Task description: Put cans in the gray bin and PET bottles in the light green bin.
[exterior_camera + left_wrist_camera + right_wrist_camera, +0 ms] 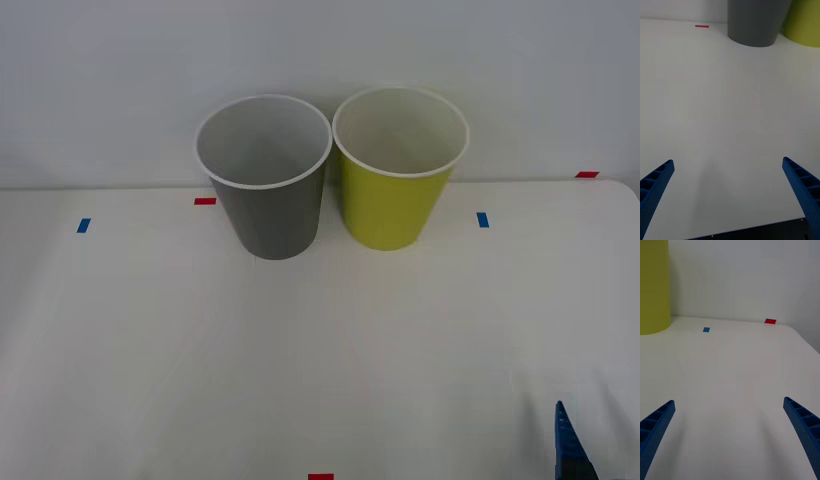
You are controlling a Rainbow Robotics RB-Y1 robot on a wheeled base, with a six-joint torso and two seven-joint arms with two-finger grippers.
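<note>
You have a white tabletop (300,350) set against a pale wall (120,80). Small tape marks sit on it: a blue mark (83,225) far left, a red mark (205,201) near the back edge, a blue mark (483,219) to the right, a red mark (587,174) at the back right corner, and a red mark (320,477) at the near edge.

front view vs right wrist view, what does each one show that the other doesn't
Front view alone: the gray bin, both bins' white rims and pale insides, a red tape mark beside the gray bin, another at the near edge.

Right wrist view alone: the right gripper open, both blue fingers spread over bare table.

Both: the light green bin, the white table, a blue tape mark and a red one to its right.
</note>
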